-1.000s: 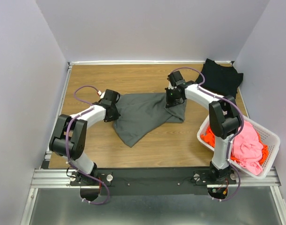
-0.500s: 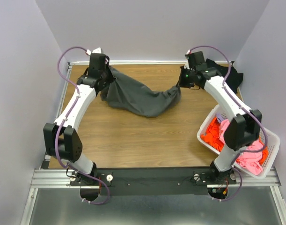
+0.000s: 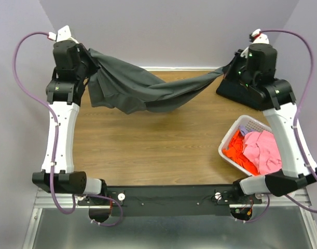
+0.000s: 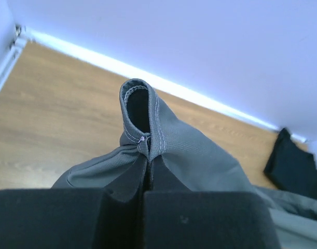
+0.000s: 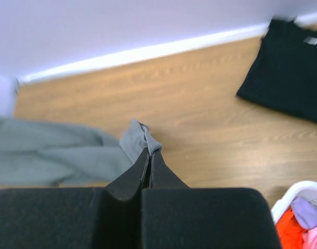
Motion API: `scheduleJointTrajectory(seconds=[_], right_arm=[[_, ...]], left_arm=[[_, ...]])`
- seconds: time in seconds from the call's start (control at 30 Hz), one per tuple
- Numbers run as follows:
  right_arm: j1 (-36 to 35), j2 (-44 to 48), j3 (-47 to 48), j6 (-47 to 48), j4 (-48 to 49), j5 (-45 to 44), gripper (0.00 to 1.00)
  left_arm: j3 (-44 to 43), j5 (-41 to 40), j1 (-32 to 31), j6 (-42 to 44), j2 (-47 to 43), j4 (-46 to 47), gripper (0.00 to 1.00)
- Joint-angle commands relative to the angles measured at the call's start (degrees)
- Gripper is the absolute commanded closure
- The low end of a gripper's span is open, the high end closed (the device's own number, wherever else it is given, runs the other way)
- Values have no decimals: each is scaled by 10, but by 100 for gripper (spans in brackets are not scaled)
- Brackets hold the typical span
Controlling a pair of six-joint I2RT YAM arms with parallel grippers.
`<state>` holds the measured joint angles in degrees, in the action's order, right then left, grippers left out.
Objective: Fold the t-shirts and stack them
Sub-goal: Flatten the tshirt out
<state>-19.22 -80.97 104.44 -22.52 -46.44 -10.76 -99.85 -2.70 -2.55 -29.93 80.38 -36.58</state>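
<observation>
The dark grey t-shirt (image 3: 148, 91) hangs stretched in the air between both grippers, above the back of the table. My left gripper (image 3: 91, 61) is shut on its left end; the left wrist view shows a hemmed fold (image 4: 142, 122) pinched between the jaws (image 4: 146, 161). My right gripper (image 3: 230, 68) is shut on its right end, with a hem edge (image 5: 140, 137) pinched at the fingertips (image 5: 149, 158). A black t-shirt (image 3: 241, 93) lies flat at the back right, partly hidden by the right arm, and shows in the right wrist view (image 5: 290, 78). Orange (image 3: 236, 150) and pink (image 3: 262, 150) shirts lie in the basket.
A white slatted plastic basket (image 3: 228, 137) stands at the right near edge of the wooden table (image 3: 148, 145). Grey walls close the back and sides. A black rail runs along the near edge by the arm bases.
Both arms have lifted high and spread apart, raising the dark grey t-shirt off the table and stretching it between them.
</observation>
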Motion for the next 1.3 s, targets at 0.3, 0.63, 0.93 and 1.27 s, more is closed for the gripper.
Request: scheduleJointTrajectory(seconds=[0.3,0.63,0.93,1.27], right_arm=[[2,-53,-81,-7,57,-116,99],[3,-182,-183,-54,108,-14,99],[4,-225,-185,-65,110,15,99],[7,-240,-185,-67,111,43,99]], left_arm=[[14,182,50,27,143,84,96],[-15,38,-17,66,265,72,23],[361,-14,-142,-63,85,86,30],[430,-57,-163,-117,43,32,40]])
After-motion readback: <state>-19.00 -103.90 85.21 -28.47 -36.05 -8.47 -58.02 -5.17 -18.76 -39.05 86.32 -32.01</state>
